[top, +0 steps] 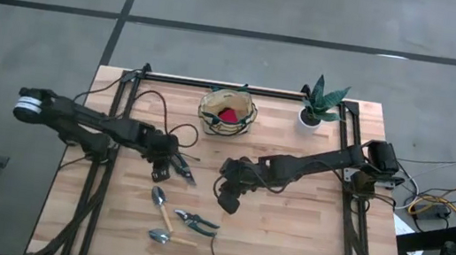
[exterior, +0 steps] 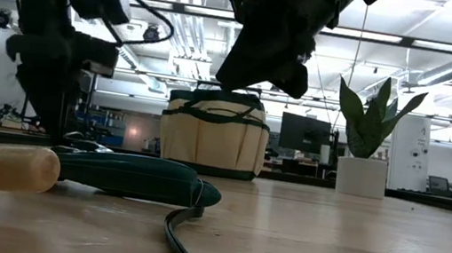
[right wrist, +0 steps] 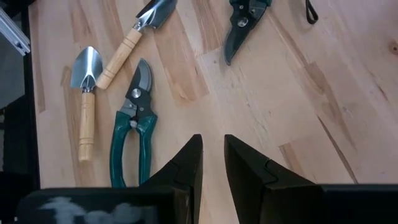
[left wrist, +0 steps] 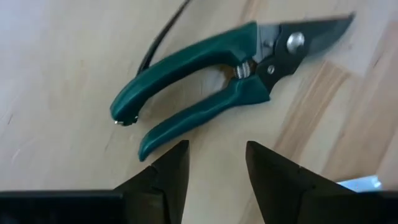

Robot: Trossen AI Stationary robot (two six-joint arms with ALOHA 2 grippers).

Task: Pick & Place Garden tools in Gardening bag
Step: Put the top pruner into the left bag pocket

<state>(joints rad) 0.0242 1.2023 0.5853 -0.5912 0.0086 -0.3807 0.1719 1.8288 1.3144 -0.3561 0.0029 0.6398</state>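
On the table (top: 302, 236) lie two trowels with wooden handles, one (top: 161, 205) just above the other (top: 168, 238), and two cutting tools: green-handled shears (top: 195, 221) beside the trowels and dark snips (top: 183, 169) under the left arm. The straw bag (top: 227, 114) stands at the far edge and holds one red item (top: 229, 116). One plant (top: 320, 105) stands beside it. The left gripper (top: 164, 169) hangs over the snips, fingers apart, holding nothing. The right gripper (top: 229, 201) is near the table middle, fingers narrow, empty
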